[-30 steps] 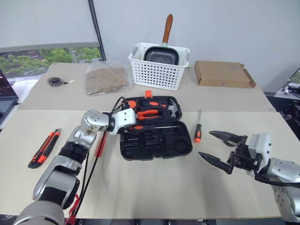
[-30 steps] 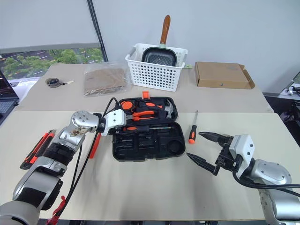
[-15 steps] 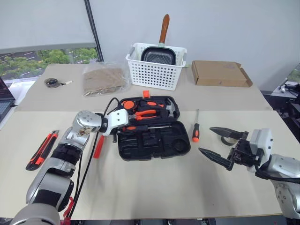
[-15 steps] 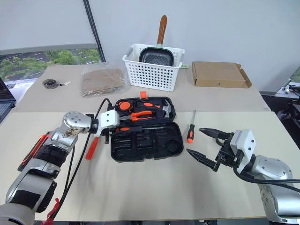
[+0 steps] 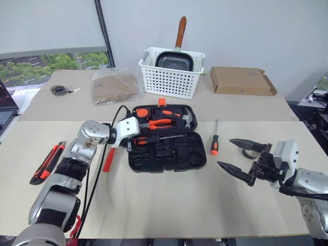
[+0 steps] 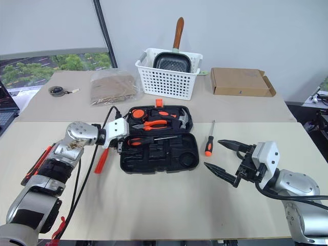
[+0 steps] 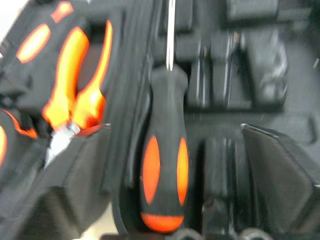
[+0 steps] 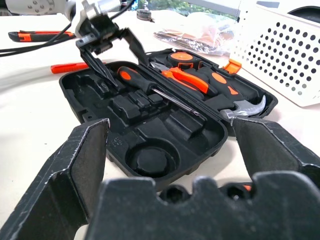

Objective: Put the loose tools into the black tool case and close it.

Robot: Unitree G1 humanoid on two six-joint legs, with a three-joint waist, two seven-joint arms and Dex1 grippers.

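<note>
The black tool case [image 5: 169, 159] lies open in the middle of the table, with pliers [image 5: 161, 123] and a hammer [image 5: 187, 119] in its far half. A black-and-orange screwdriver [image 5: 152, 139] lies in a slot of the near half. My left gripper [image 5: 130, 140] hovers open at the case's left edge, its fingers [image 8: 96, 61] spread on either side of the handle [image 7: 164, 175] without touching it. A second screwdriver [image 5: 215, 142] lies right of the case. The thin orange screwdriver [image 5: 108, 159] and the utility knife [image 5: 48, 162] lie to the left. My right gripper [image 5: 225, 154] hangs open, right of the case.
A white basket [image 5: 173, 77] with a pan, a cardboard box [image 5: 243, 81] and a plastic bag [image 5: 116, 87] stand along the back. A small round grey roll [image 5: 60, 89] lies at the back left. A laptop's edge [image 5: 6, 105] shows at the far left.
My left gripper has opened and let go of the black-and-orange screwdriver, which now rests in the case. The hand drew slightly back to the left. The right arm stayed put.
</note>
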